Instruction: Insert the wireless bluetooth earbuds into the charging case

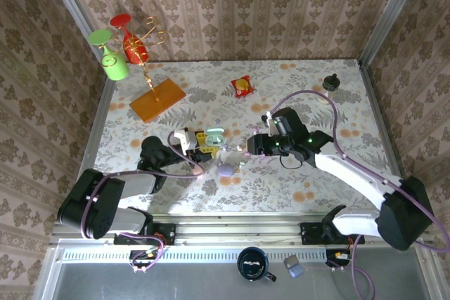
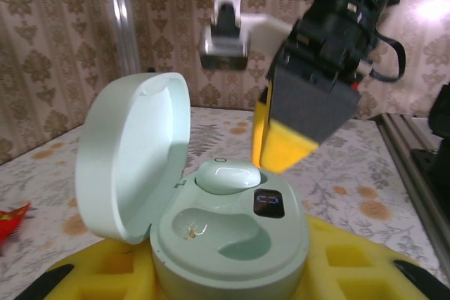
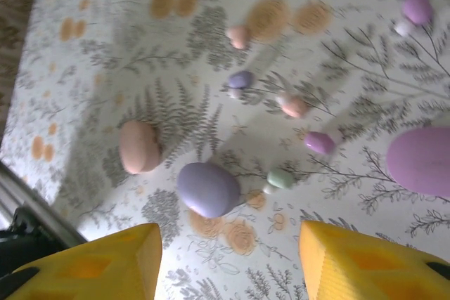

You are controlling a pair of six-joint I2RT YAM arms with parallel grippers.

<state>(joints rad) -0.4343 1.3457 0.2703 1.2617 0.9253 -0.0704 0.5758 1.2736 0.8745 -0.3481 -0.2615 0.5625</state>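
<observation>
- Left arm point(image 1: 119, 191): extends from its near-left base toward the centre, with the forearm low and angled to the right.
- Left gripper point(image 1: 191, 140): jaws closed, with the yellow pads point(image 2: 351, 258) clamped on either side of the charging case point(image 2: 232, 244).
- Right arm point(image 1: 351, 173): reaches leftward from its near-right base, with the wrist turned toward the other arm.
- Right gripper point(image 3: 228, 258): jaws apart, nothing between the yellow fingers, pointing downward, close to the other gripper.

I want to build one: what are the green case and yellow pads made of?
The green case looks like smooth, matte plastic: even colour, soft sheen. The yellow pads look like foam or soft rubber, dull with moulded pockets.
</observation>
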